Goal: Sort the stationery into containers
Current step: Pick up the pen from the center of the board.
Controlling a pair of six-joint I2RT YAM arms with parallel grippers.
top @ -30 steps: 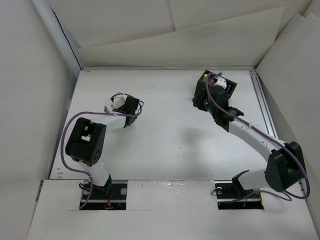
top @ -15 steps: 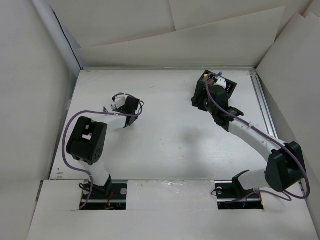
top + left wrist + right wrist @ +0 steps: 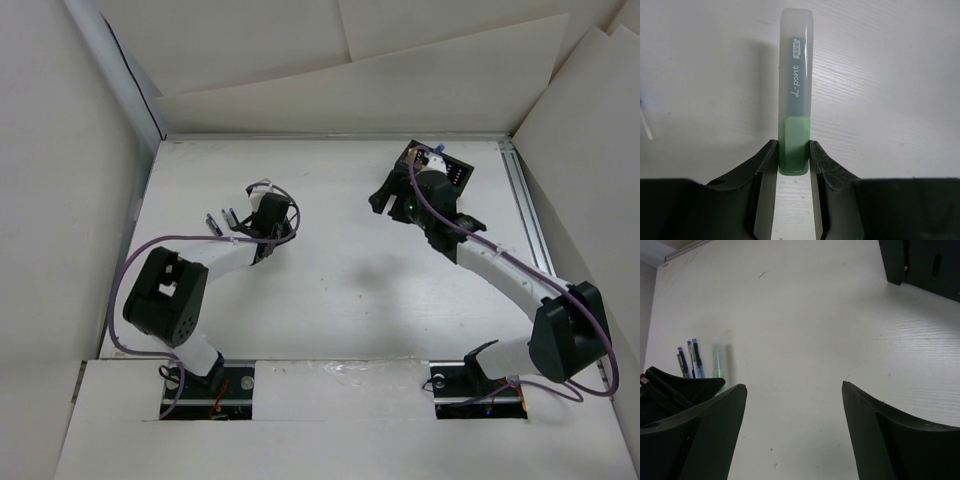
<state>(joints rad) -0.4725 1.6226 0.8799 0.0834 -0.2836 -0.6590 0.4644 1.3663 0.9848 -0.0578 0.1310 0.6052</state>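
A green highlighter (image 3: 796, 90) with a clear cap is just above the white table, and my left gripper (image 3: 792, 156) is shut on its green rear end. Seen from above, the left gripper (image 3: 256, 220) sits left of centre beside several slim pens (image 3: 220, 218). The right wrist view shows those pens (image 3: 690, 360) and the highlighter (image 3: 716, 360) far off at the left. My right gripper (image 3: 793, 387) is open and holds nothing. It hovers over bare table. From above, the right gripper (image 3: 385, 197) is just left of the black containers (image 3: 447, 166).
A corner of the black containers (image 3: 922, 265) shows at the top right of the right wrist view. White paper walls (image 3: 350, 70) enclose the table. A metal rail (image 3: 525, 205) runs along its right side. A blue pen tip (image 3: 644, 117) shows at the left wrist view's edge.
The right gripper has opened wide. The left arm has swung right and forward, and its jaws have closed on the highlighter.
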